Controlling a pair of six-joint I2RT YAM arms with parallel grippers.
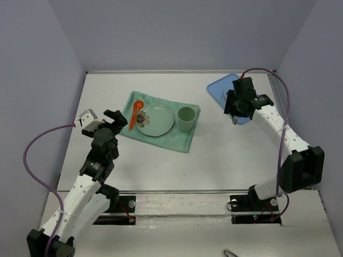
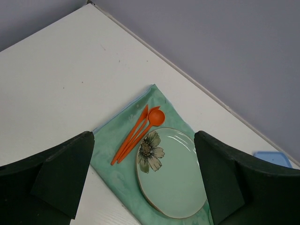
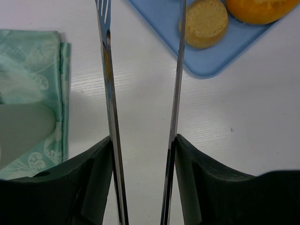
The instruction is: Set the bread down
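Beyond the right end of the green cloth (image 1: 161, 128), the bread (image 3: 204, 21) is seen lying in a blue tray (image 3: 154, 14). It is a round tan bun, set just beside an orange rounded item (image 3: 255, 9). The right claw (image 3: 143, 140) is held above the desk (image 1: 225, 155) off that same end of the cloth and is clamped on a pair of metal tongs (image 3: 108, 93). The two arms of the tongs are kept apart and nothing is gripped between them. One arm is lined up with the edge of the bun, but contact cannot be judged.

At the cloth's left edge the left claw (image 2: 143, 154) is spread wide, with nothing held or touched. On the cloth, a pale green plate (image 2: 178, 178) with a flower print is set at the middle. An orange spoon and fork (image 2: 140, 129) are laid toward the left side, and a green cup (image 1: 186, 119) is stood toward the right end.
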